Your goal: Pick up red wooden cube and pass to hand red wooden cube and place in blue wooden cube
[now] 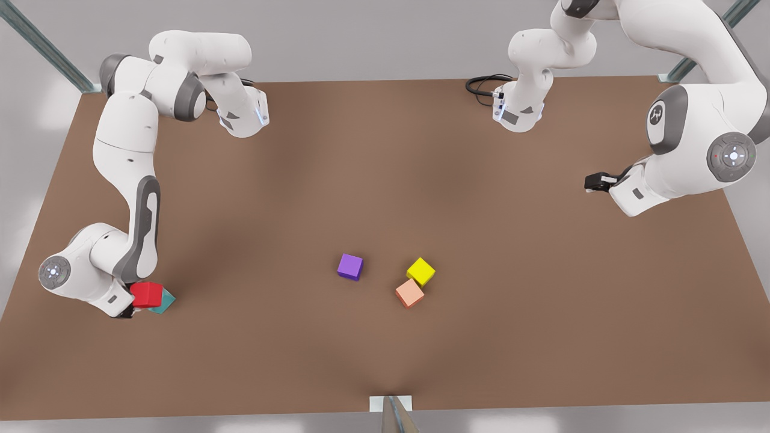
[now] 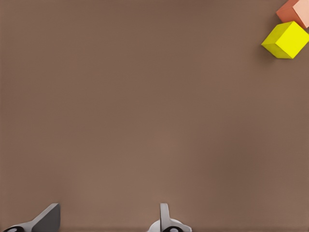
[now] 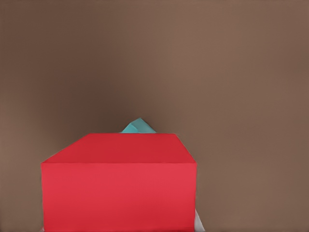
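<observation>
Front view: at lower left the right gripper (image 1: 129,308) grips the red wooden cube (image 1: 147,294), hiding most of the blue wooden cube (image 1: 165,302). Centre: purple cube (image 1: 350,266), yellow cube (image 1: 420,272), salmon-orange cube (image 1: 409,293). At right, the left gripper (image 1: 592,182) waits, fingers (image 2: 46,218) spread.

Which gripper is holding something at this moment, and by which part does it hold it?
The right gripper holds the red wooden cube by its sides, over the blue wooden cube. The left gripper is open, holding nothing.

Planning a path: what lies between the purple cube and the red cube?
Only bare table in the front view between the purple cube and the red cube.
</observation>
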You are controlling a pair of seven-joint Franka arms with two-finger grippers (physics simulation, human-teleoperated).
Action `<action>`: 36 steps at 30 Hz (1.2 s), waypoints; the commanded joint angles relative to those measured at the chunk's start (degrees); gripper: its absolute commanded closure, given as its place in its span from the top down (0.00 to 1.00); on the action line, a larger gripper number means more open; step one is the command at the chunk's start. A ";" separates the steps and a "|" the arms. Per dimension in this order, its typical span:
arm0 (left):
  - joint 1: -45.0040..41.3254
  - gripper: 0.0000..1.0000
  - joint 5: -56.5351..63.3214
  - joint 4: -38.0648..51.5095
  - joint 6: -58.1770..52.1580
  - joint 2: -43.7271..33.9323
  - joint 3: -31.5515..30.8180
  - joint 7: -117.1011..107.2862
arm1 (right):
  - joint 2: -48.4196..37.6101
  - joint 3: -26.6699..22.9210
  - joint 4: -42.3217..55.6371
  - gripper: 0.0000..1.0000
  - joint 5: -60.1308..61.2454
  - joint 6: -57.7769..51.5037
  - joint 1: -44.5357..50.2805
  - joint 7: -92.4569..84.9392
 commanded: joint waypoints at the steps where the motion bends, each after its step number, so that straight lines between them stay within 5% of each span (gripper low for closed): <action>1: 0.00 1.00 0.02 0.02 -0.03 -0.06 0.00 0.01 | -0.08 -0.02 -0.03 1.00 0.09 0.23 0.00 0.81; 13: 0.09 1.00 0.02 0.02 -0.12 0.11 0.00 -0.25 | -2.71 -0.02 -1.88 1.00 0.53 -2.67 0.00 0.46; 20: 0.09 1.00 0.02 0.02 -0.47 0.29 0.00 -0.25 | -8.60 -0.72 -1.97 1.00 -0.08 -13.38 0.17 1.16; 24: 0.09 1.00 0.02 0.02 -0.47 0.29 0.00 -0.25 | -13.61 -2.21 2.78 1.00 -5.09 -34.04 4.57 46.48; 29: 0.09 1.00 0.02 0.11 -0.82 0.29 0.00 -0.25 | -12.03 -1.69 5.50 1.00 -5.18 -39.41 10.98 98.35; 34: 0.09 1.00 0.11 0.02 -0.91 0.29 -0.09 -0.25 | -14.66 -2.22 20.70 1.00 -7.73 -57.86 11.69 112.41; 35: 0.09 1.00 0.11 0.02 -0.91 0.29 -0.09 -0.25 | -18.70 0.15 20.36 1.00 -8.43 -58.83 10.90 119.35; 36: 0.09 1.00 0.11 0.02 -0.91 0.29 -0.09 -0.25 | -22.21 7.67 20.18 1.00 -12.71 -58.83 7.14 122.53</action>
